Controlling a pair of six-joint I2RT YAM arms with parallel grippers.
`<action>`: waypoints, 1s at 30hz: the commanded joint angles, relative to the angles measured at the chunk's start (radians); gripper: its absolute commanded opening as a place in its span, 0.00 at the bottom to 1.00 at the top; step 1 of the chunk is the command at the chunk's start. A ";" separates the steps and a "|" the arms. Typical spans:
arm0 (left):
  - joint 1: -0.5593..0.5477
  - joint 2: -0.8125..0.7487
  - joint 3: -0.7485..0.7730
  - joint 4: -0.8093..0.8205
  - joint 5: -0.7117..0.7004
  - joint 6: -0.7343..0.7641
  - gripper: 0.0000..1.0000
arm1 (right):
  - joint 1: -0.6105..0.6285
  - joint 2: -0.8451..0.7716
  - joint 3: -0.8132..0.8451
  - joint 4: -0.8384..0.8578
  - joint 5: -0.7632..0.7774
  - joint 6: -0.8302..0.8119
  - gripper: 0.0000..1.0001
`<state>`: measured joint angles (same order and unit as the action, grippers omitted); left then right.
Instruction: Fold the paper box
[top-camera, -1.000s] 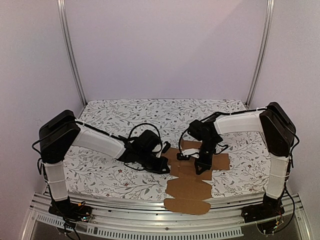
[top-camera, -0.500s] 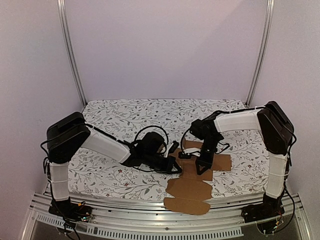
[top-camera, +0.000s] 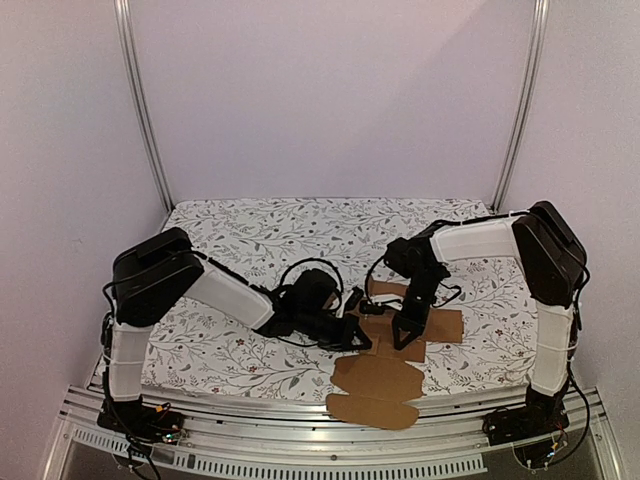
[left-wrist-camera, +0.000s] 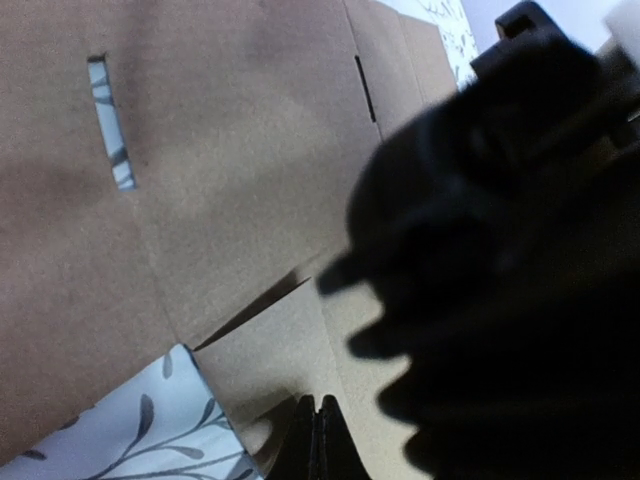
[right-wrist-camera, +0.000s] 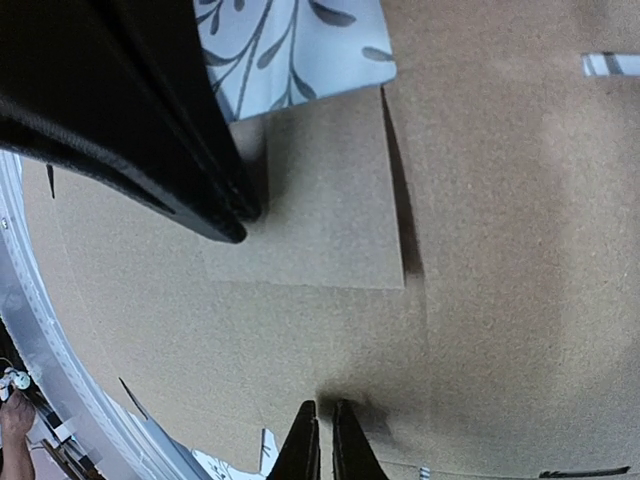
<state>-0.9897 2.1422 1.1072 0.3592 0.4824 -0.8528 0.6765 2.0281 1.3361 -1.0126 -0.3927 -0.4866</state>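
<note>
Since the paper box (top-camera: 378, 378) lay flat on the worktop (top-camera: 230, 350), my left end effector (left-wrist-camera: 317, 437) and right end effector (right-wrist-camera: 322, 435), both clenched empty, pressed its panels, likely pinning it.

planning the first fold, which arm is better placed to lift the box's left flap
Left, likely: the left gripper, shut, sits at the paper box's left edge; the right gripper, shut, rests on its middle panel.

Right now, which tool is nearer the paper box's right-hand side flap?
Right. The right tool rests on the paper box just beside that flap; the left tool sits at the sheet's opposite, left edge.
</note>
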 joint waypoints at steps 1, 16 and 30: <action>-0.029 0.044 0.026 -0.107 -0.096 -0.004 0.00 | -0.034 0.079 -0.020 0.068 0.038 0.023 0.06; -0.035 0.127 0.008 -0.176 -0.158 -0.069 0.00 | -0.258 -0.235 0.009 -0.025 -0.017 0.077 0.27; -0.025 0.192 -0.098 0.248 -0.241 -0.410 0.00 | -0.319 -0.202 -0.053 -0.041 0.069 0.213 0.44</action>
<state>-1.0084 2.1998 1.0611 0.6201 0.3393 -1.1423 0.3721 1.7889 1.2705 -1.0527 -0.3740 -0.3092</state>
